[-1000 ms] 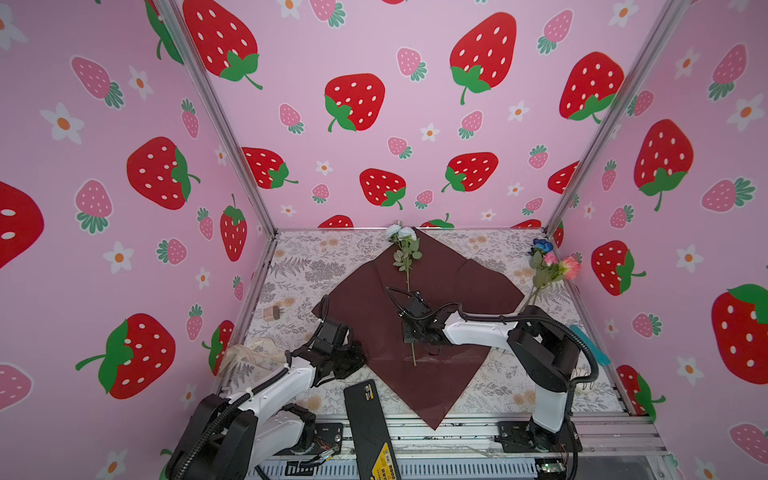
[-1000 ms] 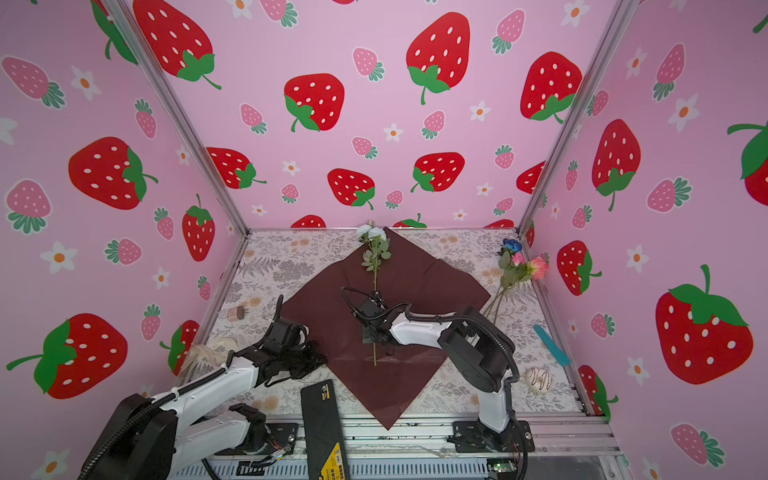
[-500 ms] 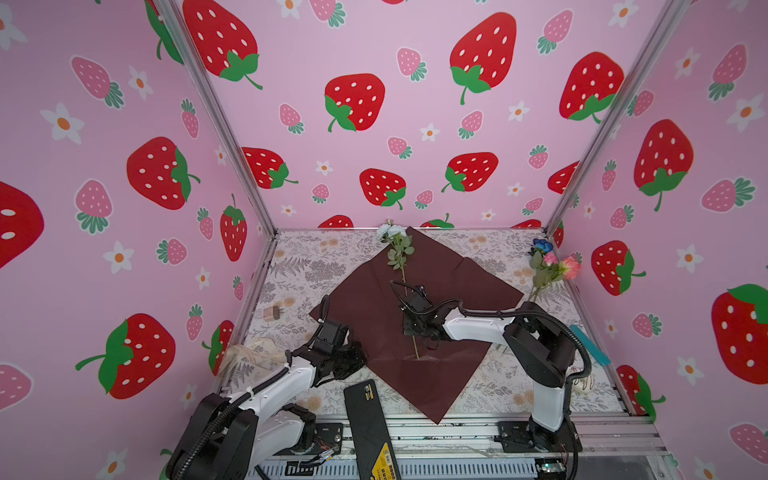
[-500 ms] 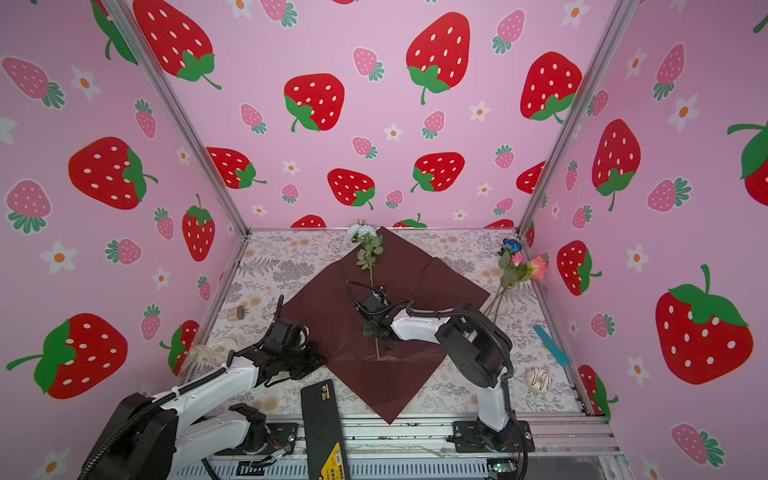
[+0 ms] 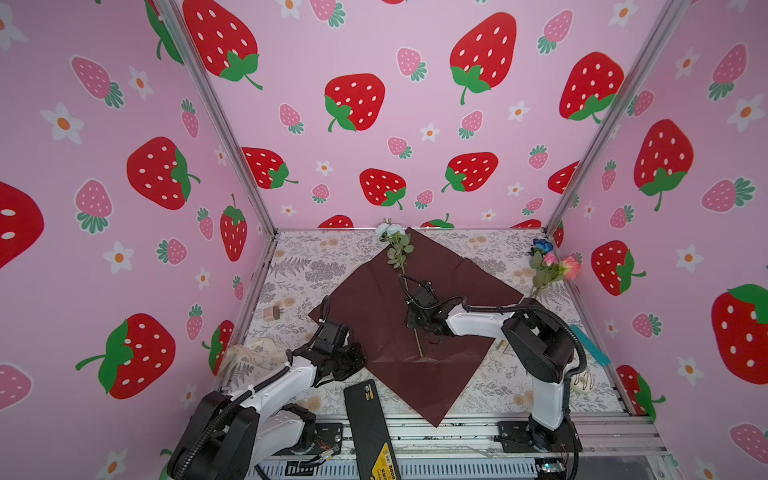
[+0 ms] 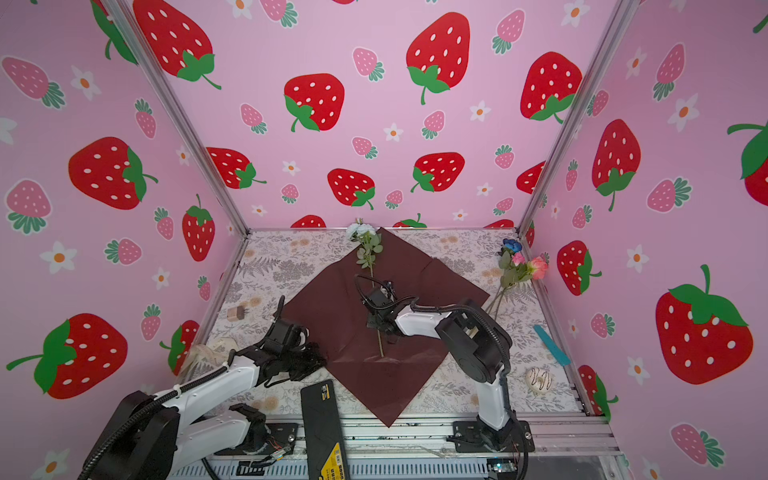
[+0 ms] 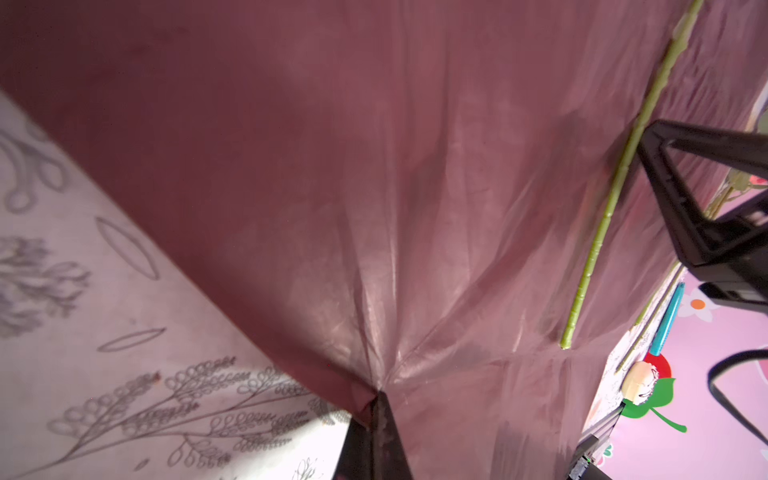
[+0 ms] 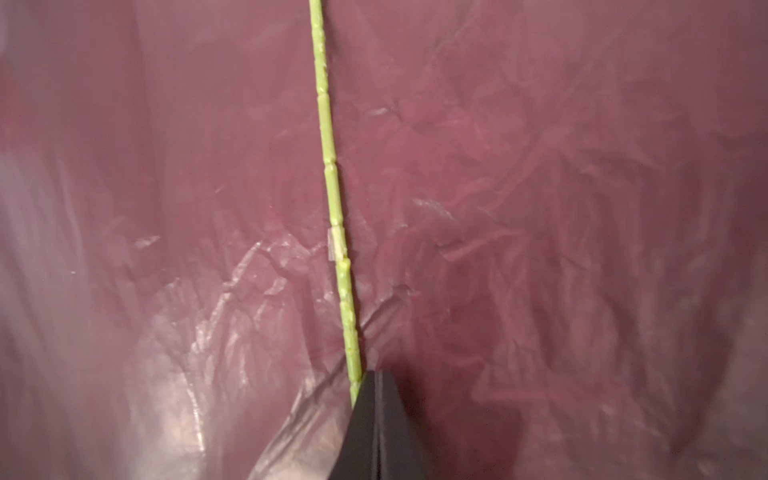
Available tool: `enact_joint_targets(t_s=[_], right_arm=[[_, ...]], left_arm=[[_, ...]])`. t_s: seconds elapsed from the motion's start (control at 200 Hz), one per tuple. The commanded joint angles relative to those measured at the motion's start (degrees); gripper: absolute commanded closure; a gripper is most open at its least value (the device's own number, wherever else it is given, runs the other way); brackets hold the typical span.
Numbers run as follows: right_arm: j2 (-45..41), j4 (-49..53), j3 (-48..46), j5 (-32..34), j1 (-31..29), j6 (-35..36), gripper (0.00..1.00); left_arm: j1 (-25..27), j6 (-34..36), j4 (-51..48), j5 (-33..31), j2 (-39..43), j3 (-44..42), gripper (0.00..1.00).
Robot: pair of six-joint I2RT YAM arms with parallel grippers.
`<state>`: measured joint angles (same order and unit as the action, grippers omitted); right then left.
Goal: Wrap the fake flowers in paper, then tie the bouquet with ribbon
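Stem of the white flower runs straight into the right jaws, which are pressed fully together on it above the middle of the wrapping paper. The left jaws are also fully closed. They pinch the near left edge of the paper, and creases spread out from that spot. The flower lies along the paper, with its pale blue-white bloom just beside the far corner and the stem's cut end toward the near corner. The paper is dark red and glossy, spread like a diamond on the worktop. The other flowers, dark blue and pink-coral with green leaves, lie off the paper, beyond its right corner.
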<state>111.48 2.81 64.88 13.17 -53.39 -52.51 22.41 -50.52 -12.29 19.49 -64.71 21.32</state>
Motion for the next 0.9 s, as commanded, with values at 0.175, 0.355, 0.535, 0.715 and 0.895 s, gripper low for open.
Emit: enact_joint_targets(t_s=[0.175, 0.355, 0.535, 0.715, 0.895], right_arm=[[-7.81, 0.53, -2.34, 1.63, 0.31, 2.26, 0.79], [-17.47, 5.52, -3.48, 6.0, 2.3, 5.96, 0.69], [-28.56, 9.64, -9.1, 10.7, 8.02, 8.3, 0.63], [-38.69, 12.11, -14.89, 12.52, 16.69, 9.88, 0.5], [-44.81, 14.72, -17.69, 13.65, 22.79, 11.36, 0.0]], left_arm=[[0.18, 0.14, -6.71, -4.0, 5.26, 4.63, 0.57], [0.26, 1.66, -14.88, -10.11, 9.63, 11.41, 0.38], [1.17, 5.52, -12.41, -18.02, 6.96, 18.88, 0.38], [4.29, 12.2, -2.96, -22.29, -10.01, 31.06, 0.37], [4.52, 18.41, -1.61, -20.64, -33.04, 50.89, 0.37]])
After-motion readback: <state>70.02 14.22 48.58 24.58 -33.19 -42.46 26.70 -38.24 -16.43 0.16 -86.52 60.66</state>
